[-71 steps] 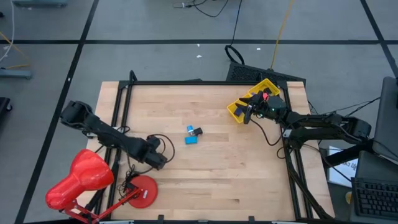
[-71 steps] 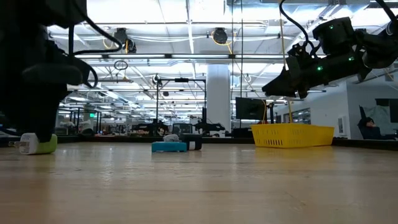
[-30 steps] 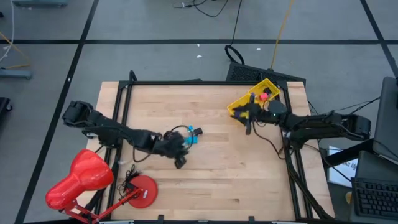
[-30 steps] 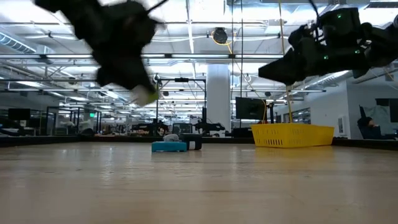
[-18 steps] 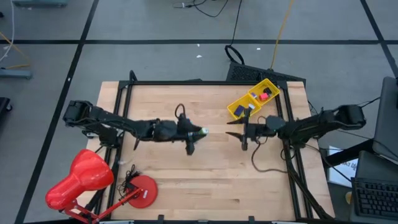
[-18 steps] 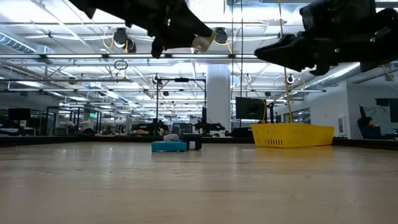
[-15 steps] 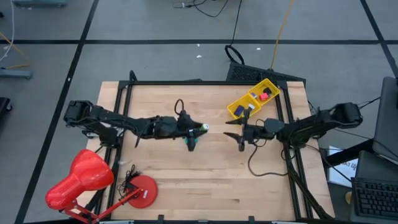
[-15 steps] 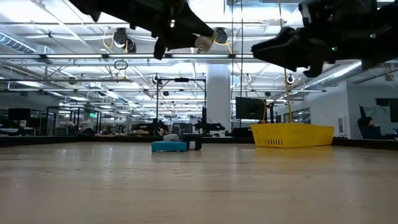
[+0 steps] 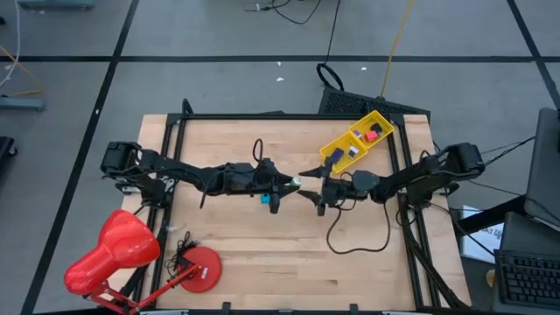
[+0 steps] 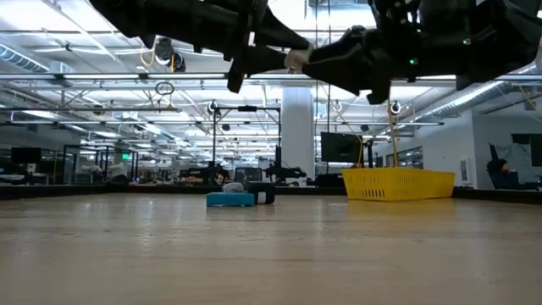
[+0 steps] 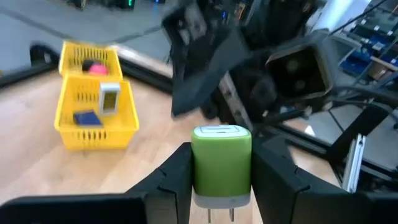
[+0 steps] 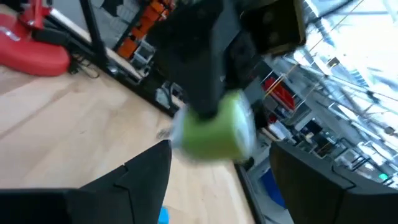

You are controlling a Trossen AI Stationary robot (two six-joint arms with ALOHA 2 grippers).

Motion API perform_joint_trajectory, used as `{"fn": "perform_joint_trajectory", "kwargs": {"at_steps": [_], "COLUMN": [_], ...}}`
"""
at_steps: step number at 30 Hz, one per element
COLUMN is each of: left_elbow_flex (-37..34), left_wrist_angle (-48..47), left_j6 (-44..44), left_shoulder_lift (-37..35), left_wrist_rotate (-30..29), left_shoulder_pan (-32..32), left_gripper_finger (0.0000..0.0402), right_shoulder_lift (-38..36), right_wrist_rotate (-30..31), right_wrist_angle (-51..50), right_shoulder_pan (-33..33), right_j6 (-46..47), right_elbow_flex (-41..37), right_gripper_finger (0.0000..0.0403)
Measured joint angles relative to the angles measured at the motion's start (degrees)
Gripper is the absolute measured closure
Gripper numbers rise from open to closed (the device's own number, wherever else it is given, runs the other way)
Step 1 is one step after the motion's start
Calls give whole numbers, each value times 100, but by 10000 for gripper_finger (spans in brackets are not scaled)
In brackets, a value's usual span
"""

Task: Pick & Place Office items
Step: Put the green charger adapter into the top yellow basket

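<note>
Mid-frame handover: left gripper (image 9: 282, 183) clamps a green plug (image 11: 221, 155); right gripper (image 9: 305, 184), fingers spread wide, faces it to receive.

Two arms (image 9: 192, 175), one yellow tray (image 9: 382, 125) with five small items, one green plug (image 11: 221, 158), one red lamp (image 9: 114, 254).
</note>
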Motion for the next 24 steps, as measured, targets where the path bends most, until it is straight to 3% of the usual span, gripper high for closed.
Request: {"fn": "perform_joint_trajectory", "kwargs": {"at_steps": [14, 22, 24], "left_elbow_flex": [-2, -2, -2], "left_wrist_angle": [163, 188, 187], "left_j6": [-249, -481, -493], "left_shoulder_lift": [18, 14, 14], "left_wrist_rotate": [255, 309, 308], "left_shoulder_pan": [26, 26, 26], "left_gripper_finger": [269, 270, 263], "right_shoulder_lift": [62, 58, 58], "right_wrist_rotate": [-420, -436, -434], "right_wrist_angle": [317, 318, 319], "right_shoulder_pan": [40, 37, 37], "right_j6": [-451, -530, -540], "right_elbow_flex": [10, 10, 10], "right_gripper_finger": [184, 248, 248]}}
